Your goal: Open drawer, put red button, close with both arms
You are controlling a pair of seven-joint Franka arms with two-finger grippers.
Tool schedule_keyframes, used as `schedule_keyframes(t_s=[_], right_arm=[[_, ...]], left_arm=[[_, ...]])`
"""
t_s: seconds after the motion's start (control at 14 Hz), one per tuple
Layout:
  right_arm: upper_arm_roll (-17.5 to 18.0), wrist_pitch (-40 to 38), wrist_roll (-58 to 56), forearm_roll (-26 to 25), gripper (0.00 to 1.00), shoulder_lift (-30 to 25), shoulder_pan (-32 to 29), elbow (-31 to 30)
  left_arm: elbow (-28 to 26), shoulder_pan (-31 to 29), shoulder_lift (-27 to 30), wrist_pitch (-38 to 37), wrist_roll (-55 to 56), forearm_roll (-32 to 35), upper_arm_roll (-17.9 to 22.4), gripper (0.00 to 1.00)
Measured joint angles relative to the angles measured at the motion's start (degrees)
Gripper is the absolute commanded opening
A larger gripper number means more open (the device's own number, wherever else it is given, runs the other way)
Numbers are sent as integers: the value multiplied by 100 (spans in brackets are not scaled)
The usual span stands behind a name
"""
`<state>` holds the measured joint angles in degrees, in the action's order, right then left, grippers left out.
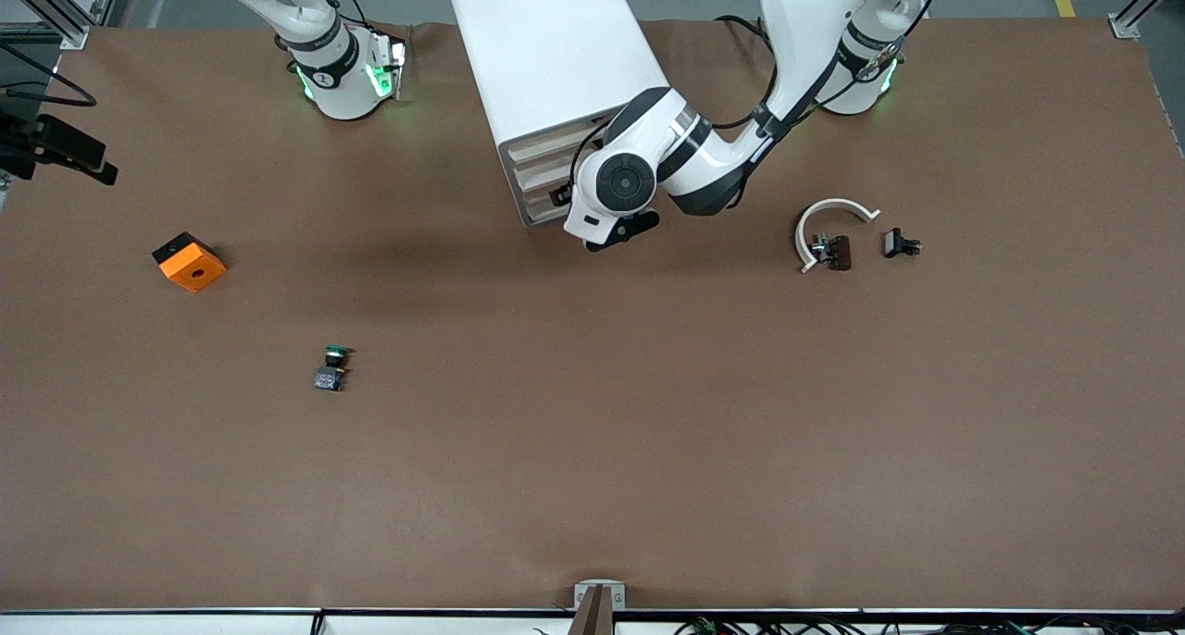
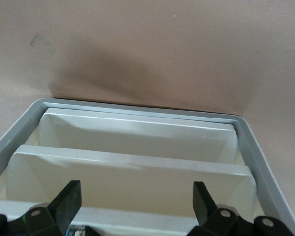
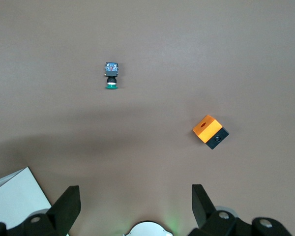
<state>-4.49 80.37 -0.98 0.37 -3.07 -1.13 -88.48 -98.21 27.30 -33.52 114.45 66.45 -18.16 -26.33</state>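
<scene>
The white drawer cabinet (image 1: 555, 70) stands between the two arm bases, its drawer fronts (image 2: 132, 172) all pushed in. My left gripper (image 2: 136, 199) is open right at those fronts (image 1: 563, 195), with nothing between its fingers. A small button with a dark red cap (image 1: 833, 251), which looks like the red button, lies inside a white curved piece (image 1: 833, 211) toward the left arm's end of the table. My right gripper (image 3: 136, 199) is open and empty, high over its own base, and shows at the left edge of the front view.
A green-capped button (image 1: 333, 367) (image 3: 111, 76) and an orange and black box (image 1: 189, 261) (image 3: 210, 132) lie toward the right arm's end. A small black part (image 1: 900, 243) sits beside the white curved piece. A corner of the cabinet (image 3: 12, 196) shows in the right wrist view.
</scene>
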Motion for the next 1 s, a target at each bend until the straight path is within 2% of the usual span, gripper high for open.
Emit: schedule_keyframes(t_s=[0.64,0.79,1.0], right_arm=[[31,63,-160,100,100,-91,-173,85],[35,88,-160,113,100,-98,-186,85],[57,190,-190,116,100,-101,-192,85]], left_arm=[[-66,-70,-57,-63,-20,-550,-8,100],[-12,-101,-51,-56,-20,-421,78,100],[309,-448,-32,-59,-20,53,216,100]])
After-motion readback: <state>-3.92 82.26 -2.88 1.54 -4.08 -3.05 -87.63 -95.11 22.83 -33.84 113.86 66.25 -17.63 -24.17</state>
